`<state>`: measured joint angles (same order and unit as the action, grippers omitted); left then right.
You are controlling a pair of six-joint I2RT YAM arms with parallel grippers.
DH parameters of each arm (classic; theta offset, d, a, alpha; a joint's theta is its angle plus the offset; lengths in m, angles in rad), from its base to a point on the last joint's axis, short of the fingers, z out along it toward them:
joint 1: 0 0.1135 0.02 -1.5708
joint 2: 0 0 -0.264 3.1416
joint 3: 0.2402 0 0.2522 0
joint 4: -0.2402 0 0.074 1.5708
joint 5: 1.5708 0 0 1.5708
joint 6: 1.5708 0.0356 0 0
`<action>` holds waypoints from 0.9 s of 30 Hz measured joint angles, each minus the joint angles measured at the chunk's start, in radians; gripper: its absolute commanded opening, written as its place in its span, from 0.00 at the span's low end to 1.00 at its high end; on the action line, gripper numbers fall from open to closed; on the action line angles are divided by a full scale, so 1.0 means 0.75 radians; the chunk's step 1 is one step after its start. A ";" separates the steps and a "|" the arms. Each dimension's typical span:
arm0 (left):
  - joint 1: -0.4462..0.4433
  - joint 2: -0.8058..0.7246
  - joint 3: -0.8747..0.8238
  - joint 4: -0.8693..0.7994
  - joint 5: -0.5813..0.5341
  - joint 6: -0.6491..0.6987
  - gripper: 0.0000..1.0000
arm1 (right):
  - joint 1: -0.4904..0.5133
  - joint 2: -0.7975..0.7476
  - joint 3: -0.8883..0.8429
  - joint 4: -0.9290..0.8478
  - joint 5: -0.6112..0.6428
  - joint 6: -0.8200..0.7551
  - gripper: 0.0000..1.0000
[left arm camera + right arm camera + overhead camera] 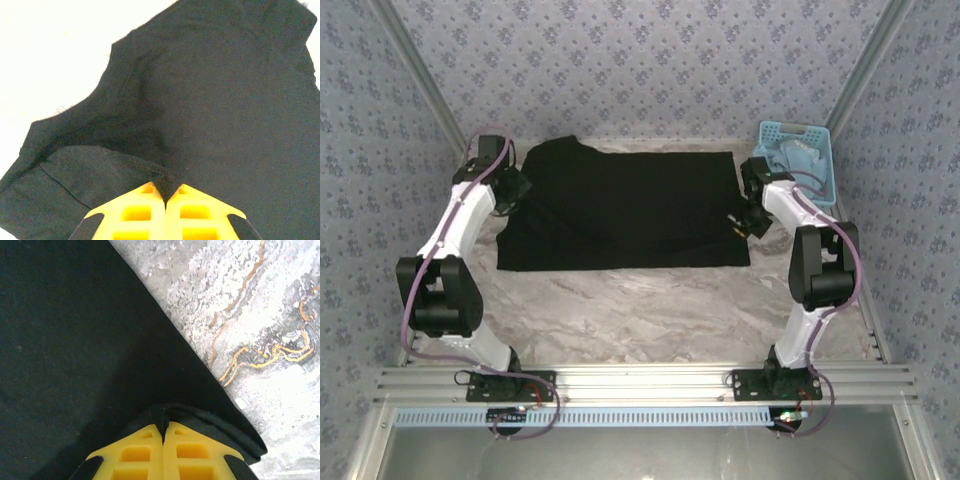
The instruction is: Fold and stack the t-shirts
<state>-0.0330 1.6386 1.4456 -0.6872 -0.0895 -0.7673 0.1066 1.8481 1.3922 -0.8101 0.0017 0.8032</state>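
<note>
Across the far half of the marble bench [640, 310] the black t-shirt [620, 210] lies spread flat, plain side up. At its left edge the left gripper [515, 190] is pinched tight on a fold of cloth, and the right gripper [740, 222] is clamped on the right-hand edge. A blue basket [798, 160] sits just beyond the right arm.

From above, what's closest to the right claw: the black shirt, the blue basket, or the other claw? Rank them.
1. black t-shirt, pinched in the right gripper.
2. blue basket, just behind, far right corner.
3. left gripper, at the opposite, left end.
</note>
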 measured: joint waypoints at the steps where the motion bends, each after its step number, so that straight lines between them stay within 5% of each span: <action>1: 0.003 0.000 0.005 0.005 -0.007 0.000 0.00 | 0.000 0.008 0.009 -0.002 0.006 0.000 0.00; 24: 0.047 0.200 0.150 0.016 -0.051 0.002 0.00 | -0.012 0.177 0.167 -0.033 0.049 0.002 0.00; 25: 0.048 0.215 0.158 0.020 -0.050 0.006 0.00 | -0.012 0.190 0.181 -0.032 0.049 0.001 0.01; 27: 0.053 0.242 0.175 0.026 -0.034 0.016 0.08 | -0.014 0.211 0.198 -0.031 0.049 -0.001 0.19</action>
<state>0.0071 1.8198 1.5772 -0.6674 -0.1150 -0.7551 0.0963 2.0064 1.5410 -0.8333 0.0387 0.8028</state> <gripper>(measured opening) 0.058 0.074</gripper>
